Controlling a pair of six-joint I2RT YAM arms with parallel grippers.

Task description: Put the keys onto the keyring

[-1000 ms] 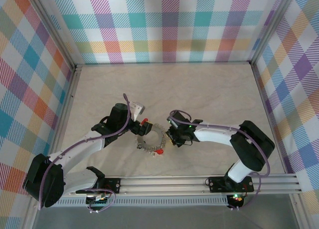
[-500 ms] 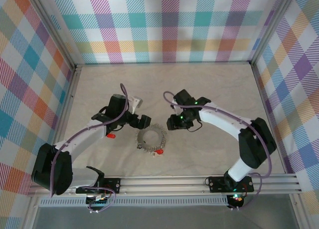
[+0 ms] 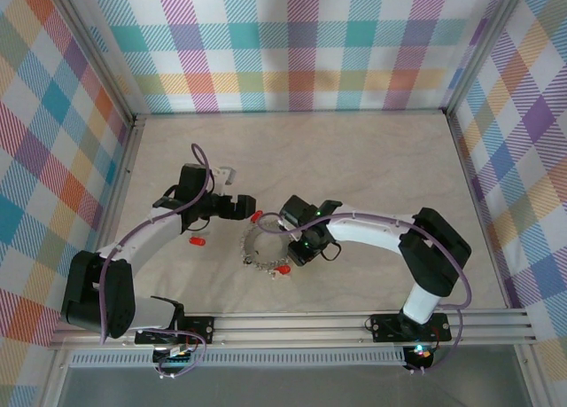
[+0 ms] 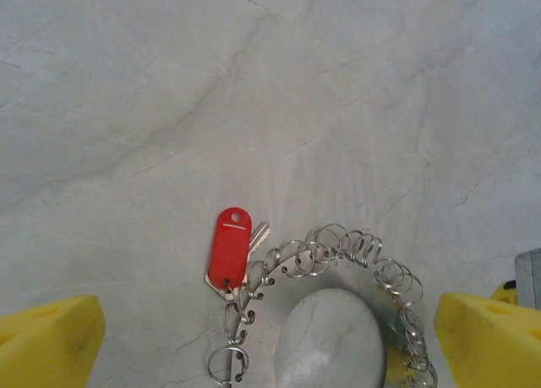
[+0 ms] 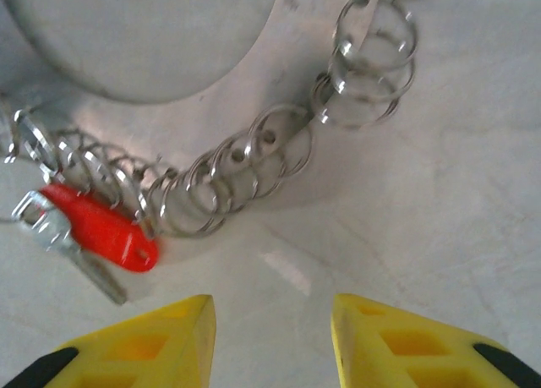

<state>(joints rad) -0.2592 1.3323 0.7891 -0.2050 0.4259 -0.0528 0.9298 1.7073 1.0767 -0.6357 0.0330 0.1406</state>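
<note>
1. A pale, marbled tabletop (image 3: 372,159) fenced by plaid walls (image 3: 301,43) carries everything.
2. From overhead, the keyring (image 3: 255,254) lies at lower centre, with the left pincer (image 3: 241,207) at its upper left and the right pincer (image 3: 297,247) over its right side.
3. That view takes in three keys: the upper key (image 3: 256,216) at the ring's upper-left edge, the lower key (image 3: 283,269) at its lower-right edge, and the loose key (image 3: 197,241) on the surface well left of the ring.
4. Overhead the rim reads as a jagged outline; the wrist views resolve it into small wire loops.
5. Left wrist view: the left pincer (image 4: 266,346) gapes wide and grips nothing. A red key (image 4: 230,246) lies with its lower end among the keyring (image 4: 338,246) loops.
6. Right wrist view: the right pincer (image 5: 270,337) stands parted over bare tabletop, gripping nothing. A red key (image 5: 97,227) touches the keyring (image 5: 254,151) loops at left.
</note>
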